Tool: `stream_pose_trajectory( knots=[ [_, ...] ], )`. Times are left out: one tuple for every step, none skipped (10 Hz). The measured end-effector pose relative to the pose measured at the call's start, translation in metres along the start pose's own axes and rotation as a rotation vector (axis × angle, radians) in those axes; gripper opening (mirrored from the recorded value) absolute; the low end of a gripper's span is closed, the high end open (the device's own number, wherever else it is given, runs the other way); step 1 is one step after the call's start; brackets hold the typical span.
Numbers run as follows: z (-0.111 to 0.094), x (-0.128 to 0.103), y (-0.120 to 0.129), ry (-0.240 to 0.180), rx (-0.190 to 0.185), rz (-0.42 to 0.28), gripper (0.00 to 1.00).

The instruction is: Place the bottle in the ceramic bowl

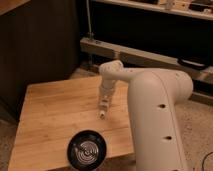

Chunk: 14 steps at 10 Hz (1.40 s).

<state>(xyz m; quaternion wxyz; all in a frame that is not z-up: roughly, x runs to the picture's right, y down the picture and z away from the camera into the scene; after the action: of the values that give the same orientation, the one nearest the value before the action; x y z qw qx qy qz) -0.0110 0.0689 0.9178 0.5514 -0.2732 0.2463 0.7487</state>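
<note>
The small white bottle (102, 114) is on the wooden table (50, 115), near the middle and toward its right side. My gripper (104, 105) points down directly over the bottle, at the end of the white arm that reaches in from the right. Whether it touches the bottle does not show. The glossy black ceramic bowl (87, 149) with shiny rings inside stands at the table's front edge, below and a little left of the bottle, with nothing in it.
My large white arm segment (157, 120) fills the right foreground and hides the table's right edge. A dark wall and a metal shelf rail (130, 55) lie behind the table. Speckled floor shows at the right.
</note>
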Motion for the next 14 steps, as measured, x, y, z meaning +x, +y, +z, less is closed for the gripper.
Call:
stream_pose_trajectory(
  knots=[
    [0.002, 0.005, 0.013, 0.012, 0.017, -0.036, 0.13],
    [0.001, 0.012, 0.021, 0.013, 0.024, -0.079, 0.03],
    [-0.007, 0.019, 0.029, 0.003, 0.016, -0.123, 0.00],
    [-0.015, 0.027, 0.037, -0.006, 0.005, -0.164, 0.00],
    [-0.031, 0.045, 0.051, -0.016, -0.016, -0.227, 0.00],
    [-0.048, 0.063, 0.057, -0.024, -0.026, -0.271, 0.00],
    [-0.060, 0.078, 0.060, -0.026, -0.037, -0.302, 0.00],
    [-0.080, 0.113, 0.068, -0.020, -0.060, -0.371, 0.00],
    [-0.089, 0.138, 0.075, -0.009, -0.075, -0.426, 0.00],
    [-0.094, 0.160, 0.078, 0.004, -0.088, -0.469, 0.00],
    [-0.097, 0.187, 0.076, 0.028, -0.110, -0.520, 0.00],
    [-0.097, 0.214, 0.071, 0.056, -0.132, -0.576, 0.00],
    [-0.095, 0.238, 0.066, 0.079, -0.142, -0.647, 0.01],
    [-0.092, 0.254, 0.061, 0.087, -0.149, -0.708, 0.05]
  ],
)
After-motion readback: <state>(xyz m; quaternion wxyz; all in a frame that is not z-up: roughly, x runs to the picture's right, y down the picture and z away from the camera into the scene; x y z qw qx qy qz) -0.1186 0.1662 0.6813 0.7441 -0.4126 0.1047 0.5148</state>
